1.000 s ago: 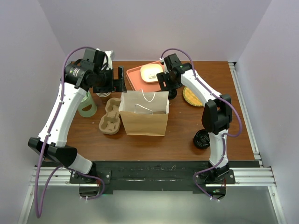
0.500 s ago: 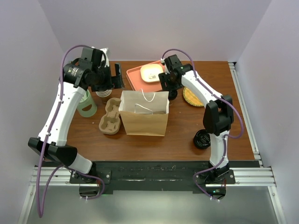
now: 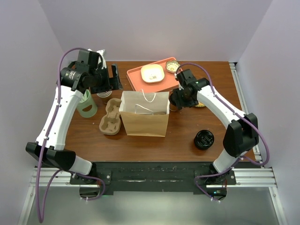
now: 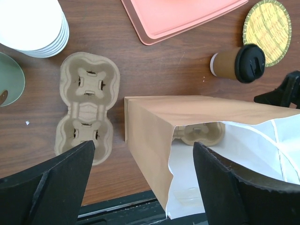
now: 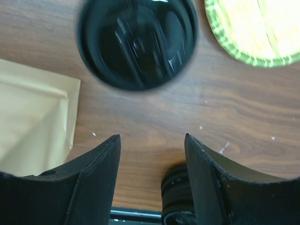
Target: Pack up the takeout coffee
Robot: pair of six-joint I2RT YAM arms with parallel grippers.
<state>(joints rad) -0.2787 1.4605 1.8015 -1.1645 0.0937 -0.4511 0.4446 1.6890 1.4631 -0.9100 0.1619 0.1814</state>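
Note:
The takeout coffee (image 4: 238, 61), a small brown cup with a black lid, stands on the table behind the brown paper bag (image 3: 145, 116). From the right wrist its lid (image 5: 138, 41) shows blurred, just beyond the fingertips. My right gripper (image 3: 180, 99) hovers over it at the bag's far right corner, open (image 5: 152, 137), nothing between its fingers; the top view shows part of the cup. My left gripper (image 3: 112, 79) is raised left of and behind the bag, open (image 4: 143, 145), and looks down onto the bag's open mouth (image 4: 187, 140). A pulp carrier (image 4: 201, 133) lies inside the bag.
Another pulp carrier (image 3: 110, 116) lies left of the bag, beside a green cup (image 3: 86, 105) and a stack of cream cups (image 4: 33, 23). A pink tray (image 3: 143, 82) with a plate sits behind. A yellow woven coaster (image 4: 267, 23) and a black round piece (image 3: 204, 139) lie right.
My right arm swung out from the tray to the bag's far right corner, elbow moving right, jaws narrowing. A small bowl on the tray came into view. My left gripper drifted slightly left.

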